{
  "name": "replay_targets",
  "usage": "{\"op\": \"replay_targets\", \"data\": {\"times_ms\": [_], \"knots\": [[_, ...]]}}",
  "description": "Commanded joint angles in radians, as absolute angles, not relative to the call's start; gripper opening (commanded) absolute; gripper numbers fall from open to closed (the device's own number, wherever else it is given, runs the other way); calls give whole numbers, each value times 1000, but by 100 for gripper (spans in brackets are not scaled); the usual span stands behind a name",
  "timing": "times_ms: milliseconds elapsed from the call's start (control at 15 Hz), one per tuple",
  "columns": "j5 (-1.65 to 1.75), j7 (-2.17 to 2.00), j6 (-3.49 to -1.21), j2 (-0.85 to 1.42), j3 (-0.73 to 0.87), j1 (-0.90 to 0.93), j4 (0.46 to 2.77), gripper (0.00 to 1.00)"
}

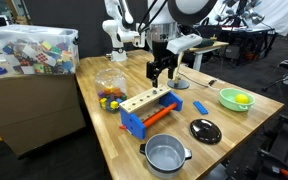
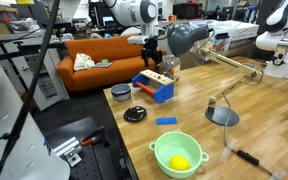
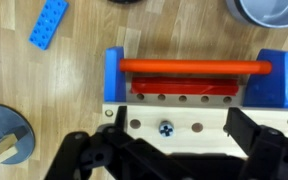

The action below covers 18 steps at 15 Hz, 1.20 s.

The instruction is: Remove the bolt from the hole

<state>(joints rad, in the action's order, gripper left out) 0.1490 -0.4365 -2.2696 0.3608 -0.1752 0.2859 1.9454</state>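
Fingers (image 3: pixel 239 138) wide apart, empty, astride seated bolt (image 3: pixel 166 127) — yellow object (image 2: pixel 179 162) in green bowl (image 2: pixel 156 150)

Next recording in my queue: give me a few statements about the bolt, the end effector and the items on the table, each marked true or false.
1. The bolt sits in a hole of the wooden plank. True.
2. The end effector is shut on the bolt. False: in the wrist view its jaws stand open, one on either side of the bolt.
3. The green bowl holds a yellow object. True.
4. The black lid covers the silver pot. False: the lid lies on the table beside the uncovered pot.
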Motion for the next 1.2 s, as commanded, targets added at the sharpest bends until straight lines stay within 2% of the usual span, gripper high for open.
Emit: {"op": "replay_targets", "data": {"times_ms": [0, 1133], "knots": [[174, -461, -2312, 426, -138, 319, 1881, 100], [161, -486, -2318, 503, -102, 366, 1834, 100]]}}
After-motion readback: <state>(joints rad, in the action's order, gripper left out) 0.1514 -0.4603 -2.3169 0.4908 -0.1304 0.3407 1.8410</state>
